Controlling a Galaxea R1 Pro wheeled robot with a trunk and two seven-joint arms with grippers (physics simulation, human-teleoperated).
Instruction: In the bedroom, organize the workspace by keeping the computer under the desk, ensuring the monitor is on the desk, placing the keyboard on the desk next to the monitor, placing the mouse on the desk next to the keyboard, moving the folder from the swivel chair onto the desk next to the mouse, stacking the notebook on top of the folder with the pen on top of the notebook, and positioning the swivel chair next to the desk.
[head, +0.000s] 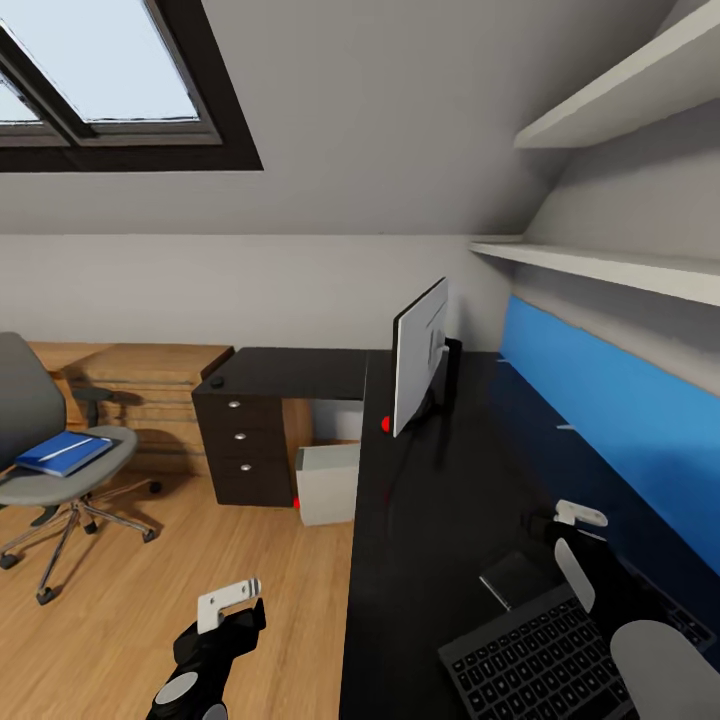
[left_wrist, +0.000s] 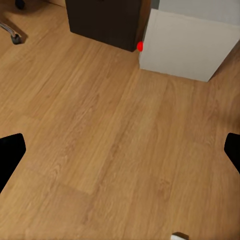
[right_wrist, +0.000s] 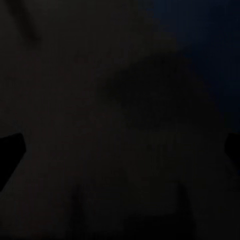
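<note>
The blue folder (head: 63, 452) lies on the swivel chair (head: 55, 470), well apart from the desk (head: 420, 520). Left gripper (left_wrist: 120, 150) hangs spread over floor (left_wrist: 100, 140); right gripper's (head: 560, 530) state unclear.

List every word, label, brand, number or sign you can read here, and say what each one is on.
None can be read.
keyboard: key legends too small and blurred to read.
monitor: a plain red dot at its lower corner, no text.
computer: a plain red dot, no text.
folder: no label shows.
</note>
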